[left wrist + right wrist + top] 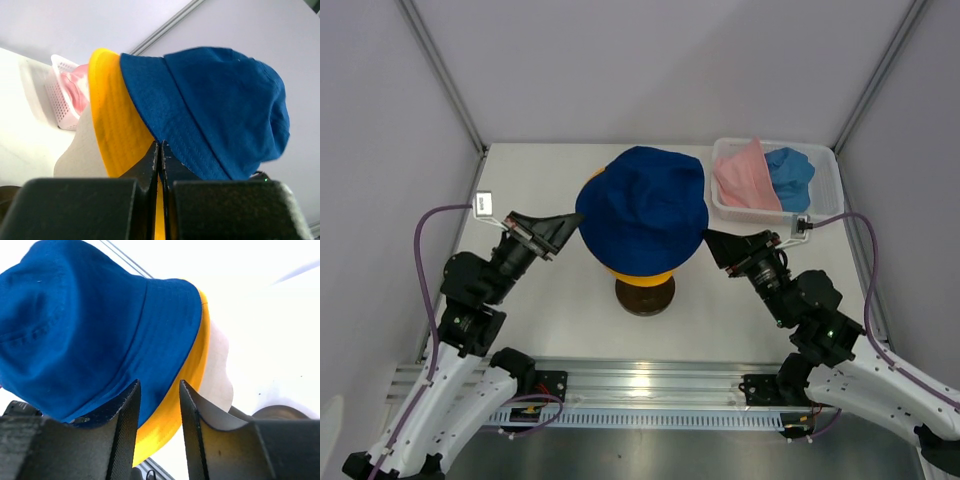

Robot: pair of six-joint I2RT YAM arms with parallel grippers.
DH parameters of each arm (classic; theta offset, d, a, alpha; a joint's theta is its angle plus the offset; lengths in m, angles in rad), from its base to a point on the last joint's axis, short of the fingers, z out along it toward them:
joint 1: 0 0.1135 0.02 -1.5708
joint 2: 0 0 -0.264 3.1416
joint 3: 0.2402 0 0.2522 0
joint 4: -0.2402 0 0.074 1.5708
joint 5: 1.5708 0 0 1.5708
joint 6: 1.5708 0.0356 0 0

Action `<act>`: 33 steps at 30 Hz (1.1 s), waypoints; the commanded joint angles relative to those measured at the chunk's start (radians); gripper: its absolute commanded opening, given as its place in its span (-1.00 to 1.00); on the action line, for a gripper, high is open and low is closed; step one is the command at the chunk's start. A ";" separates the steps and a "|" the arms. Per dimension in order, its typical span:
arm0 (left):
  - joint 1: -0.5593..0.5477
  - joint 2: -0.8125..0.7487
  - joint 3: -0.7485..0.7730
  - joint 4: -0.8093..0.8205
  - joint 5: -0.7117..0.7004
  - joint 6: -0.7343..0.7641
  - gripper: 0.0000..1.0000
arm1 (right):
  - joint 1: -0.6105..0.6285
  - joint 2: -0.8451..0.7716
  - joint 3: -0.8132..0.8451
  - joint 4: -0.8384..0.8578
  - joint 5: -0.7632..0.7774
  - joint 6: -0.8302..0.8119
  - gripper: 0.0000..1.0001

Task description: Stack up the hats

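A navy blue hat (645, 205) sits over a yellow hat (640, 272) on the cream mannequin head in the middle of the table. The pink hat (745, 175) and the sky blue hat (790, 172) lie in the white basket (825, 190) at the back right. My left gripper (575, 218) is shut, its tips at the left brim where navy (220, 105) meets yellow (112, 115); no cloth shows between the jaws. My right gripper (710, 240) is open and empty just below the right brim, with navy (90, 325) and yellow (185, 385) cloth above its tips (160, 385).
The mannequin head (80, 150) stands on a dark round base (644, 295). The basket (57, 105) stands close behind the right arm. Grey walls enclose the table on the left, back and right. A metal rail runs along the near edge.
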 commanded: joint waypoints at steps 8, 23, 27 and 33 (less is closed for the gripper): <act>-0.039 -0.054 -0.043 -0.060 -0.038 0.124 -0.99 | -0.012 0.048 0.057 0.055 0.022 0.010 -0.18; -0.042 -0.143 -0.157 -0.107 -0.103 0.148 -0.99 | -0.153 0.103 0.006 0.184 -0.134 0.134 -0.28; -0.044 -0.147 -0.164 -0.098 -0.107 0.153 -0.99 | -0.164 0.147 0.003 0.285 -0.205 0.160 -0.24; -0.054 -0.135 -0.160 -0.058 -0.106 0.156 -0.99 | -0.163 0.187 0.020 0.322 -0.249 0.177 -0.14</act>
